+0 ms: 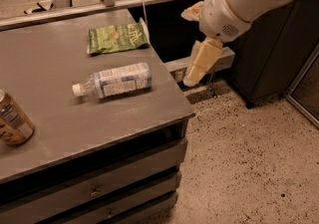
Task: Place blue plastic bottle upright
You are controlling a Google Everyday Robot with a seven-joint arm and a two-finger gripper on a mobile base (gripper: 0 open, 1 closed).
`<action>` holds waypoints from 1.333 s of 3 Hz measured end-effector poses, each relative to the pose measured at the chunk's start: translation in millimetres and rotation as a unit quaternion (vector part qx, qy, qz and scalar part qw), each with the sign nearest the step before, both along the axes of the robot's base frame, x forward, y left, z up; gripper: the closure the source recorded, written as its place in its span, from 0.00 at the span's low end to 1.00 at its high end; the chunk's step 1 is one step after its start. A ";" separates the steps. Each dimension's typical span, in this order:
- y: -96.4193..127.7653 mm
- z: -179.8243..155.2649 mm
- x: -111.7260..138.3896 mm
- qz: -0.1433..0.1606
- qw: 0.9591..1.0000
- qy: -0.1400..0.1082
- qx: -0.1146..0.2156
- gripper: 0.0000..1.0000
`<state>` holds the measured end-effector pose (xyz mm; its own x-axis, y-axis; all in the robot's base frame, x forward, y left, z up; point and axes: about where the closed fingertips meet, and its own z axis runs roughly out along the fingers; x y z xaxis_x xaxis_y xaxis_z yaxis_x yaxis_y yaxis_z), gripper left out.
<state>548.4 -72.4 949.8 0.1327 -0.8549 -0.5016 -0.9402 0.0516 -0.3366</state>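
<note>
The blue plastic bottle lies on its side near the middle of the grey table. Its white cap points left and its pale blue-and-white label faces up. My gripper hangs off the table's right edge, right of the bottle and apart from it. It is open and empty: one cream finger points down-left and the other shows above it. The white arm reaches in from the upper right.
A flat green snack bag lies at the table's back right. A brown-and-gold can stands at the left edge. Drawers sit under the table top. A dark cabinet stands to the right on a speckled floor.
</note>
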 end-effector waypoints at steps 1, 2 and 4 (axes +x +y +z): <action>42.8 -5.1 24.5 0.045 0.998 -0.023 0.033 0.00; 85.7 -16.4 37.6 0.084 0.995 -0.021 0.052 0.00; 157.0 -39.2 38.0 0.141 0.989 0.031 0.030 0.00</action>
